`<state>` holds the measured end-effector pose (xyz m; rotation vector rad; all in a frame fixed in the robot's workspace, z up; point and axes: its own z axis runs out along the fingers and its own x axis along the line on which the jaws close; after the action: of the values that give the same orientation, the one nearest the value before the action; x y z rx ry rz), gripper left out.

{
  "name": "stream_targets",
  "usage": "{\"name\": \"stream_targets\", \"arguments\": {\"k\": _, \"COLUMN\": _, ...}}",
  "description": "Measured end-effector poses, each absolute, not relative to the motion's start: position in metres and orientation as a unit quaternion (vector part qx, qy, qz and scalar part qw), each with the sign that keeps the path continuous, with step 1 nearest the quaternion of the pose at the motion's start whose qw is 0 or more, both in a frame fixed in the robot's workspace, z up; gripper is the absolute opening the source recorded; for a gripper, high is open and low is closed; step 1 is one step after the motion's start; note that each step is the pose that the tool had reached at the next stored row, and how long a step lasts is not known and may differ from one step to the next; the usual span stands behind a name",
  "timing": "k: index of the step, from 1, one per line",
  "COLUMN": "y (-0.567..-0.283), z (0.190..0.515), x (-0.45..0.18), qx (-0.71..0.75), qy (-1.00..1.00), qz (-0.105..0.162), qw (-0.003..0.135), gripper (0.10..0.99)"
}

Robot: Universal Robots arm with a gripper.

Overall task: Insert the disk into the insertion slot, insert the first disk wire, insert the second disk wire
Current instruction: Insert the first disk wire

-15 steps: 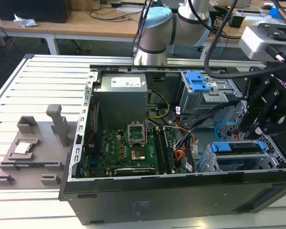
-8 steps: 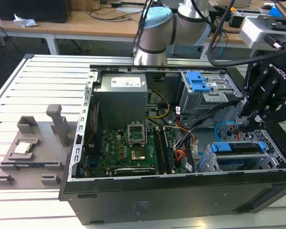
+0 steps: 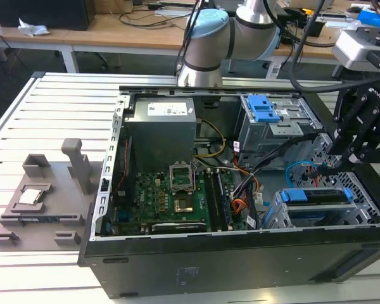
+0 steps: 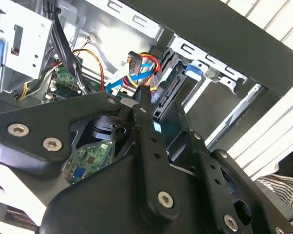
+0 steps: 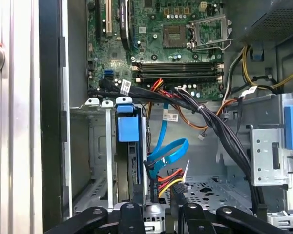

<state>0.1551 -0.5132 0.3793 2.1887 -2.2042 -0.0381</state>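
Open computer case (image 3: 177,269) on the counter (image 3: 25,126), with the disk (image 3: 316,196) seated in the insertion slot (image 3: 285,218).
The hand (image 3: 333,166) hovers beside the disk, near the blue wire (image 5: 169,148); it is partly open. The white label (image 3: 171,109) is unreadable.

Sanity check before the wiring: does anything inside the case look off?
Nothing is spilled or visibly broken. Two oddities: the CPU socket has its metal cover flipped open, and the blue cable hangs in a loose loop beside the disk, which sits in the insertion slot.
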Motion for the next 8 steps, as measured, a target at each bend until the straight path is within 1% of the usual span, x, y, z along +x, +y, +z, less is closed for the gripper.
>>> {"name": "stream_targets", "arguments": {"k": 3, "y": -0.511, "z": 0.370, "x": 0.155, "qx": 0.705, "qy": -0.709, "qz": -0.011, "qw": 0.019, "gripper": 0.361}}
{"name": "stream_targets", "arguments": {"k": 8, "y": -0.509, "z": 0.361, "x": 0.155, "qx": 0.706, "qy": -0.707, "qz": -0.004, "qw": 0.026, "gripper": 0.361}}
